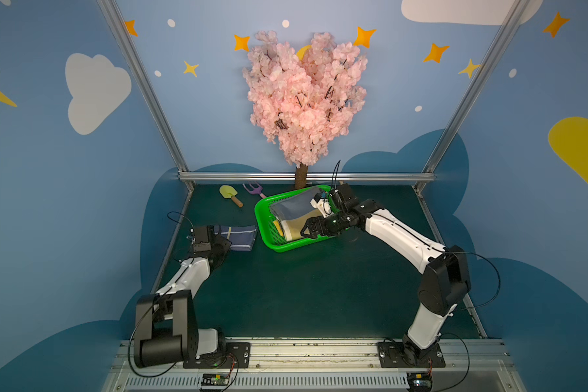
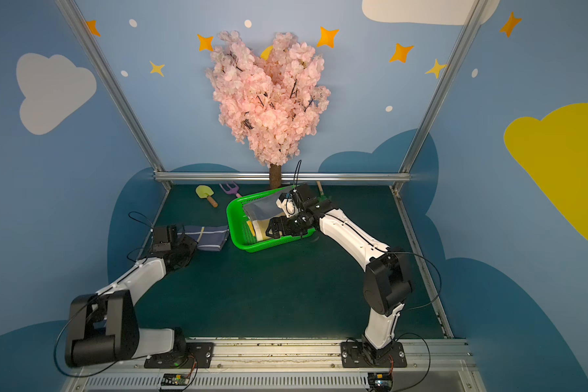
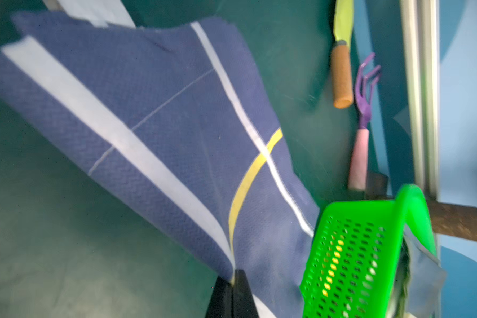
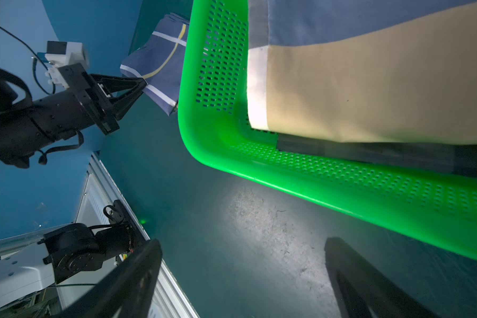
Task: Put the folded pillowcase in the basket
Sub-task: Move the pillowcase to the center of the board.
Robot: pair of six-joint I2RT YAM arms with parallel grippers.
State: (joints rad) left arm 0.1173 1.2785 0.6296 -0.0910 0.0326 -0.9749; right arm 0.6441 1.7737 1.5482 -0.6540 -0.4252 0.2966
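One basket (image 1: 284, 247), two folded cloths, two grippers: a blue-and-tan cloth (image 1: 296, 212) lies in the basket, the navy striped pillowcase (image 1: 240, 236) on the mat (image 1: 302, 288) just left of it, long axis left to right. The left gripper (image 4: 142, 82) is clenched on the pillowcase's edge; the right gripper (image 4: 243, 243) gapes wide by the basket's near rim, holding nothing.

In both top views, looking down from high over the near edge, wide enough for the whole table (image 1: 286, 288). From the left wrist, close over the navy striped pillowcase (image 3: 176, 124), facing the basket (image 3: 350, 261). From the right wrist, above that basket's near rim, facing left; sharing both with the rest.
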